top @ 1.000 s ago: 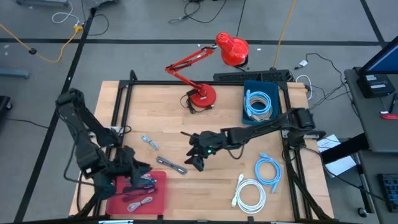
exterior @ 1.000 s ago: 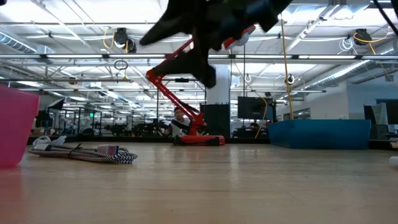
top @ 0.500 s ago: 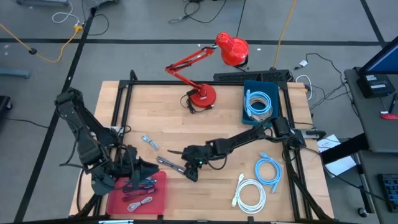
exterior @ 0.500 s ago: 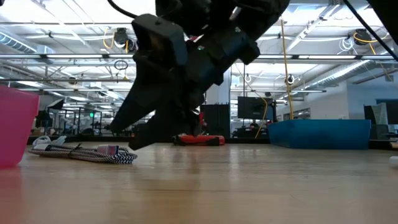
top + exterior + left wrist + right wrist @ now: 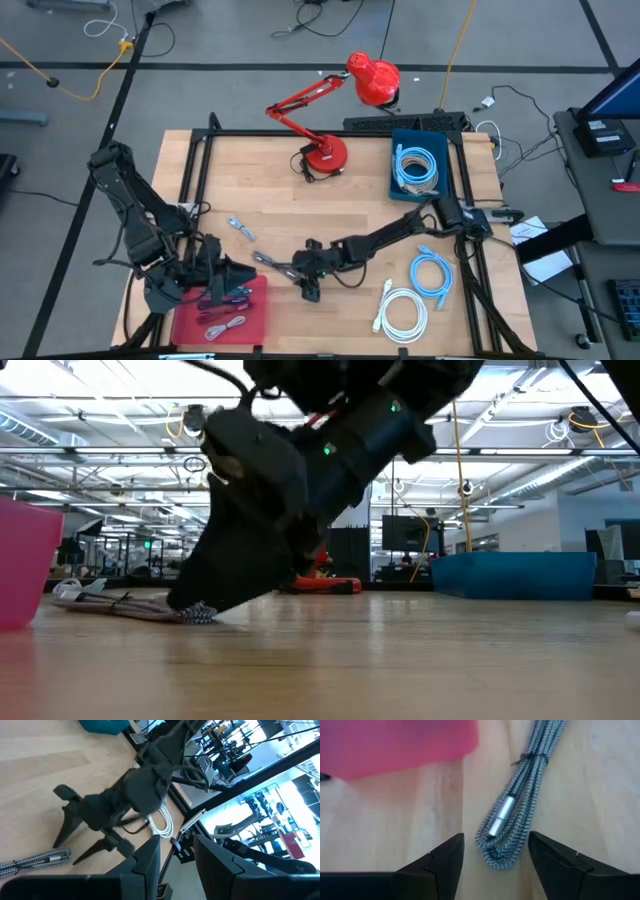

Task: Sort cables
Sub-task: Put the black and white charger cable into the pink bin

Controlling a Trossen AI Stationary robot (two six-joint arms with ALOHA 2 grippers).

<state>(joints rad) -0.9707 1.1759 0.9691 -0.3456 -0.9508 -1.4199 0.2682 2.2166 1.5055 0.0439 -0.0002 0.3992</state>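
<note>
A short grey braided cable lies bundled on the table just right of the pink tray. My right gripper is open and low over the table. Its fingers stand on either side of the cable's looped end, apart from it. In the low view the right gripper hides that end of the grey cable. My left gripper hangs open over the tray's far edge, holding nothing. Short bundled cables lie in the tray.
Another short bundled cable lies farther back. A light-blue coil and a white coil lie near the front right. The blue bin holds a light-blue coil. The red lamp stands at the back.
My right gripper has come down and toward the table's near left, rolling as it went. It was high above the table's middle and is now low at the grey cable's end, with its fingers open throughout. My left gripper has tipped up a little over the pink tray.
</note>
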